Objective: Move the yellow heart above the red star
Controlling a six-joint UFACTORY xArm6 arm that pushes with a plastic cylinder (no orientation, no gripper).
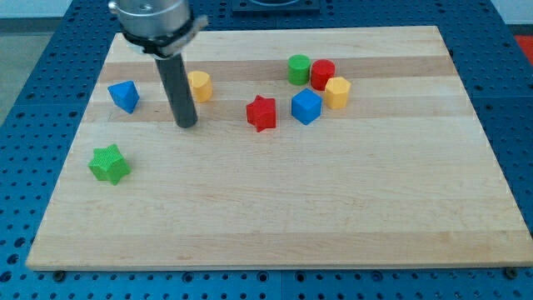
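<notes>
The yellow heart (200, 86) lies on the wooden board at the upper left of centre. The red star (261, 113) lies to its right and a little lower, near the board's middle. My tip (186, 125) rests on the board just below and slightly left of the yellow heart, with the rod partly covering the heart's left edge. The tip is well left of the red star.
A blue block (124, 96) and a green star (110, 163) lie at the left. A green cylinder (299, 69), red cylinder (323, 75), yellow block (337, 92) and blue cube (306, 107) cluster right of the red star. The board's (275, 208) edges border a blue table.
</notes>
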